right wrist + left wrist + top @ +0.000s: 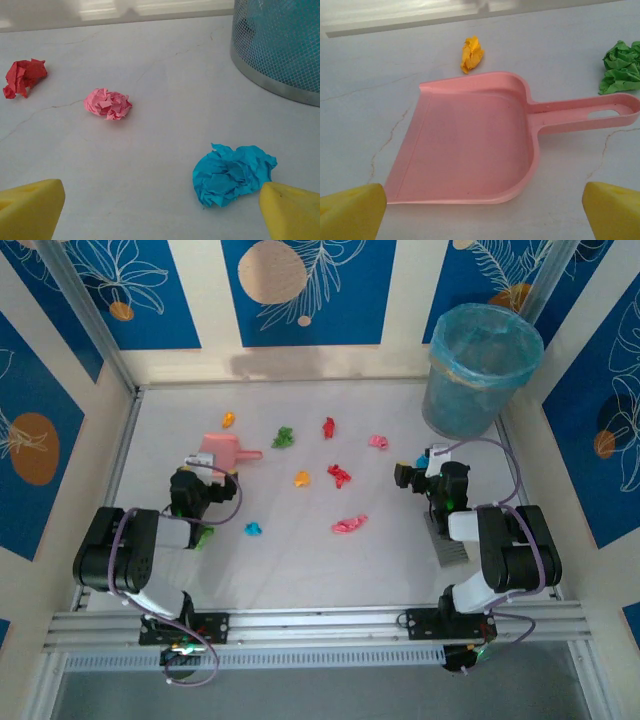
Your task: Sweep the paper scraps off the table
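Note:
Several crumpled paper scraps lie across the white table (300,565): orange (228,420), green (284,437), red (328,427), pink (378,441) and cyan (253,529) among them. My left gripper (205,470) is open just short of the flat pink dustpan (470,140); an orange wad (471,53) lies beyond the pan and a green wad (621,67) lies to the right of its handle. My right gripper (162,215) is open and holds nothing. A cyan wad (232,172) sits just ahead of its right fingertip (292,212). A pink wad (107,103) and a red wad (24,76) lie farther off to the left.
A mesh bin with a blue liner (480,368) stands at the back right, close to the right gripper. A grey brush-like object (447,540) lies beside the right arm. Aluminium rails edge the table, with patterned wall panels beyond.

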